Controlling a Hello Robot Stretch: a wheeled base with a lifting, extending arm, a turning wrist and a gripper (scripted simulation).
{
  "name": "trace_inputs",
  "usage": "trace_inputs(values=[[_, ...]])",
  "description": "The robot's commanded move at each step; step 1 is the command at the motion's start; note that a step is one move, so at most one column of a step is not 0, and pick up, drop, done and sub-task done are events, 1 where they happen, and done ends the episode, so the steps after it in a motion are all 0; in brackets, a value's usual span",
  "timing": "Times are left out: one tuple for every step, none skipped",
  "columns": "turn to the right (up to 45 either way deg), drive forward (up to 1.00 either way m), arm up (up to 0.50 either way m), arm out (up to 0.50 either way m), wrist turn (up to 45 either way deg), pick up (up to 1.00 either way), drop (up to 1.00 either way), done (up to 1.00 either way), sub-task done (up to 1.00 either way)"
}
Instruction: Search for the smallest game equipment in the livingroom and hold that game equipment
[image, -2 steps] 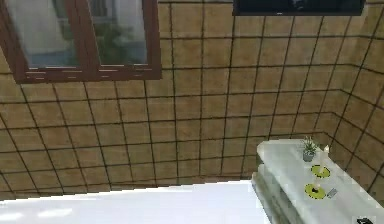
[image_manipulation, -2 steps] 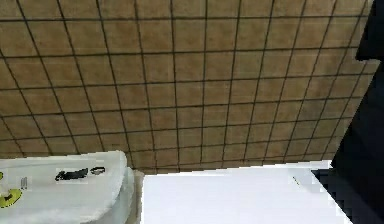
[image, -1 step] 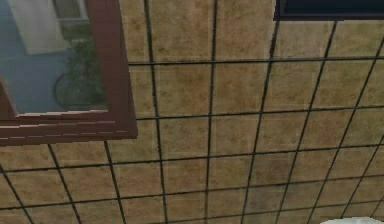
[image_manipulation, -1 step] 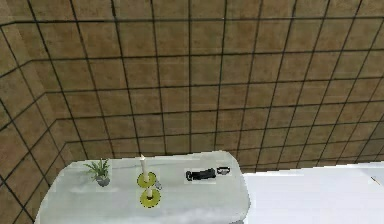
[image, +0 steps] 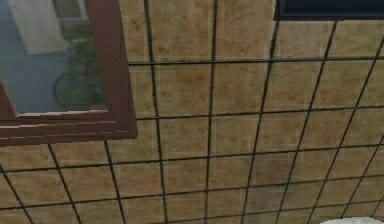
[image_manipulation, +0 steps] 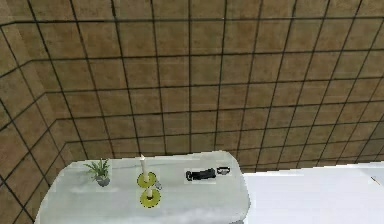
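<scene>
Brown tiled wall (image: 230, 110) dead ahead, with a wood-framed window (image: 50, 60) at the forward view's left and a dark panel (image: 330, 8) tucked in the top right corner. Off to the arm side, a pale rounded tabletop (image_manipulation: 200, 205) set close against the same tiling. Sitting on it: a small potted plant (image_manipulation: 100, 172), a yellow-green candle stand (image_manipulation: 149, 185), a slim dark object (image_manipulation: 207, 174) and a small dark-and-silver item.

Can't call that dark thing game equipment for sure, it's too small to read, but judging it the only candidate worth a closer look. Lies flat, long axis running left-right across the arm side view, toward the table's far edge with the wall behind. Candle stand near on its left, bare tabletop on the near side and a small dark-and-silver item just to its right, then a white surface (image_manipulation: 320, 195) further right.

Jaw state: can't tell. Probably best coming in from the near side, keeping clear of the candle stand.
</scene>
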Motion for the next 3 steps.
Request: trace_inputs(values=[[0.0, 0.00, 0.16, 0.00, 0.0, 0.00, 0.00, 0.00, 0.00], [0.0, 0.00, 0.00, 0.44, 0.0, 0.00, 0.00, 0.00, 0.00], [0.0, 0.00, 0.00, 0.00, 45.0, 0.00, 0.00, 0.00, 0.00]])
